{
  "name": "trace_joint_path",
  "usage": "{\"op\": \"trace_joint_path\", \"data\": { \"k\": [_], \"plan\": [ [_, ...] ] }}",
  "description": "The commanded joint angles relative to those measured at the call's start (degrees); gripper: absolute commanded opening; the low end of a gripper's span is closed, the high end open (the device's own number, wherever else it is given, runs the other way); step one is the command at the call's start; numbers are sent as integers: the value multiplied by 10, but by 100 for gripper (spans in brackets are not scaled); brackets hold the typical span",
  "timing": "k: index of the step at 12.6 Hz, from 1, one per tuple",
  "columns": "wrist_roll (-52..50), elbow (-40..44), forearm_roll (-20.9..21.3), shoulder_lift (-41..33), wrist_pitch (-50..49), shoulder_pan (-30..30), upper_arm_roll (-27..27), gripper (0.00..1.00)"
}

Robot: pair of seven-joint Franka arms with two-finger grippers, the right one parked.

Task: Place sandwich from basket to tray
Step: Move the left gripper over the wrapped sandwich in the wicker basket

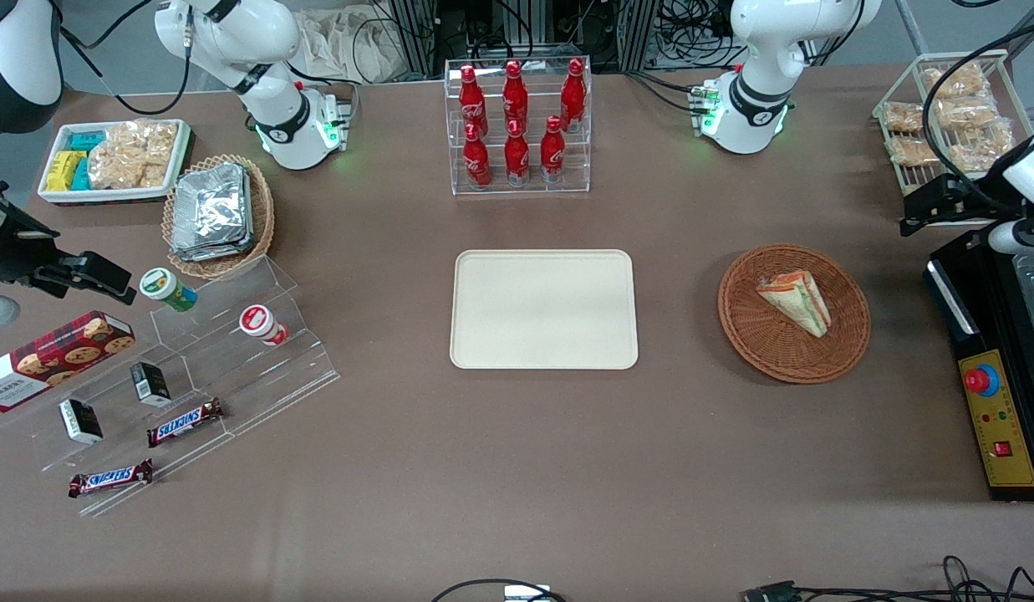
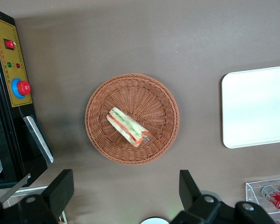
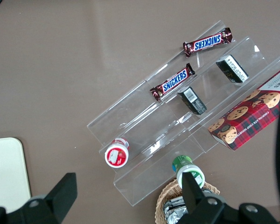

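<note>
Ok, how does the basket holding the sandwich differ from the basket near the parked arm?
The reddish-brown basket holds one sandwich; the tan basket holds a stack of foil packets. The reddish-brown one shows bare weave around its load, while the tan one is nearly filled. The reddish-brown one lies toward the working arm's end, under the open tool; the tan one lies toward the parked arm's end. Both are round, shallow wicker.
</note>
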Motion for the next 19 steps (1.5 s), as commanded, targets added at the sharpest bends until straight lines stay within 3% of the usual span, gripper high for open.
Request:
{"op": "trace_joint_path", "data": {
  "k": [1, 6, 9, 16, 19],
  "plan": [
    [3, 10, -2, 0, -9, -4, 3, 100],
    [-2, -2, 19, 5, -10, -2, 5, 100],
    [-79, -37, 19, -1, 4, -2, 5, 100],
    [-252, -392, 19, -125, 285, 1, 7, 100],
    [-323, -429, 20, -120, 310, 4, 7, 100]
  ]
}}
